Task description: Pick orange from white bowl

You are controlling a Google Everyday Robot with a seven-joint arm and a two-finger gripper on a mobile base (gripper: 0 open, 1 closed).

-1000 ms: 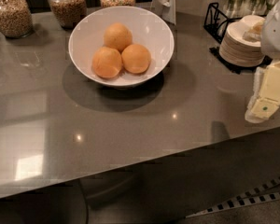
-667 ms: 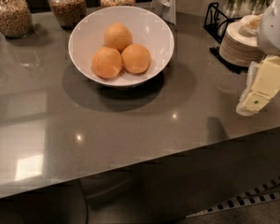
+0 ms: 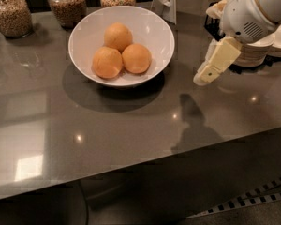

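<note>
Three pale-orange oranges lie together in the large white bowl [image 3: 84,32] on the grey counter: one at the back [image 3: 118,35], one at the front left [image 3: 107,62], one at the front right [image 3: 136,58]. My gripper [image 3: 202,77], cream-coloured on a white arm, hangs above the counter to the right of the bowl, a short way from its rim. It holds nothing.
Three glass jars of grains [image 3: 9,13] stand along the back edge. A stack of small white plates [image 3: 253,53] and a black wire rack sit behind the arm at the right. A white upright object [image 3: 166,1] stands behind the bowl. The counter's front edge runs below.
The arm has swung left and forward from the right edge towards the bowl. The oranges and bowl have not moved.
</note>
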